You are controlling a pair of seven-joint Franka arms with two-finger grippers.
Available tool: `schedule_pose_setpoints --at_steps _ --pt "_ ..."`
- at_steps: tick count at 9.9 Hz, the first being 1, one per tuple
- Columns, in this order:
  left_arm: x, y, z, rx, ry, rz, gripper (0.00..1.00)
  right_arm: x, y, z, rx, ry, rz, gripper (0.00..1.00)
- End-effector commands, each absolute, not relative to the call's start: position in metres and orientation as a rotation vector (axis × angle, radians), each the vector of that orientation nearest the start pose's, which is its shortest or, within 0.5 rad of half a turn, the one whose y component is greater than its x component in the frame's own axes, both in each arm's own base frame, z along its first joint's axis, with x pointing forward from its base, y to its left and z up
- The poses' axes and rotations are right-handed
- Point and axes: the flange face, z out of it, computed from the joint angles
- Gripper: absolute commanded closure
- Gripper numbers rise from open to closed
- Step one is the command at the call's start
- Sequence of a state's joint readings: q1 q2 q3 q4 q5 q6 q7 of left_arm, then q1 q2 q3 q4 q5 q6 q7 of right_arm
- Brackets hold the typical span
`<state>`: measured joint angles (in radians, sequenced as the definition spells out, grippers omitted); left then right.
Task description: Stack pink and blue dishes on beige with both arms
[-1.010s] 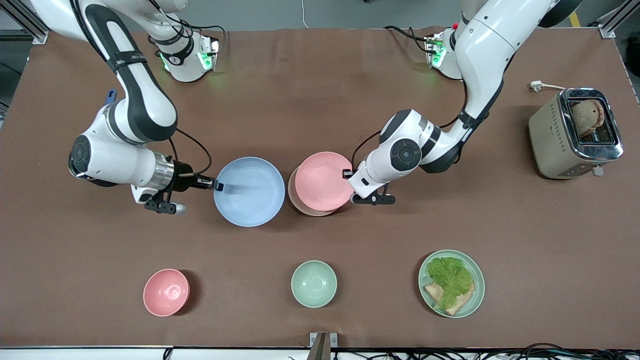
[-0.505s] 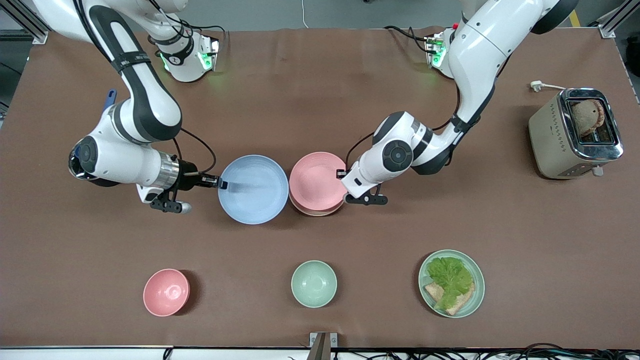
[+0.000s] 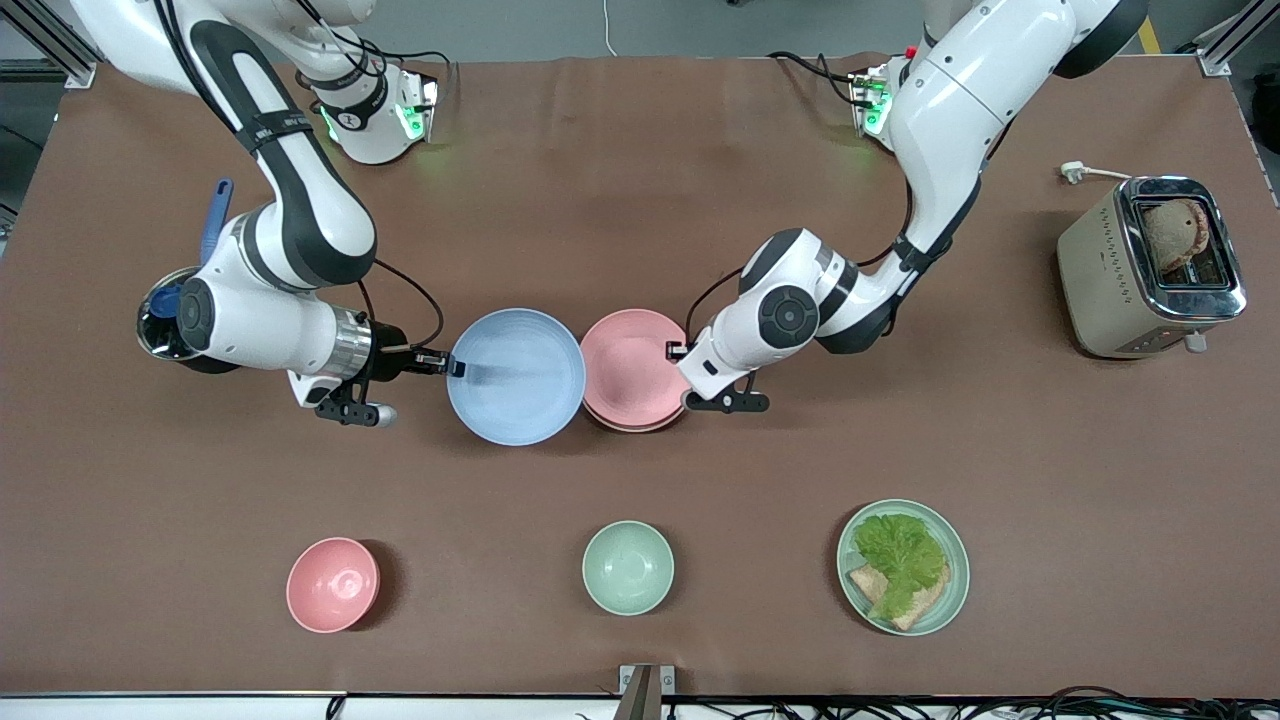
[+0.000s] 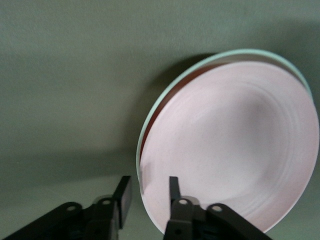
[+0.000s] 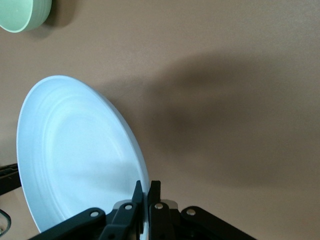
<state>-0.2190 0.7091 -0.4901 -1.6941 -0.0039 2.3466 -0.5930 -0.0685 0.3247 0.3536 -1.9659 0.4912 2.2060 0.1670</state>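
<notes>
pink plate (image 3: 630,367) now lowered onto beige; one blue plate (image 3: 515,375) lifted.

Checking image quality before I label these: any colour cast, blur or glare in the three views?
Left wrist view: greenish cast over the table, the pink plate looks pale, soft focus, and the end effector is slightly blurred. Right wrist view: natural brown, blue plate sharp, broad soft shadow on the table. Front view: even light, glare only on the toaster chrome.
</notes>
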Motion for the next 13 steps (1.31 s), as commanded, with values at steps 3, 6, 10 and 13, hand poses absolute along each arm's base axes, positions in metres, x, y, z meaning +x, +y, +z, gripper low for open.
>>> schedule_pose_setpoints --at_steps 3,6,10,13 --pt "0.595 -0.366 0.311 -3.301 -0.027 0.232 0.00 0.564 0.224 0.313 -2.626 0.337 0.267 0.98" --pt "0.626 -0.301 0.424 -3.238 -0.113 0.095 0.00 0.543 0.286 0.287 -2.609 0.405 0.263 0.98" --pt "0.618 -0.242 0.534 -3.098 -0.045 -0.198 0.00 0.511 0.316 0.243 -2.638 0.418 0.221 0.97" --pt "0.602 -0.197 0.583 -3.058 0.004 -0.191 0.00 0.503 0.327 0.222 -2.638 0.421 0.168 0.95"
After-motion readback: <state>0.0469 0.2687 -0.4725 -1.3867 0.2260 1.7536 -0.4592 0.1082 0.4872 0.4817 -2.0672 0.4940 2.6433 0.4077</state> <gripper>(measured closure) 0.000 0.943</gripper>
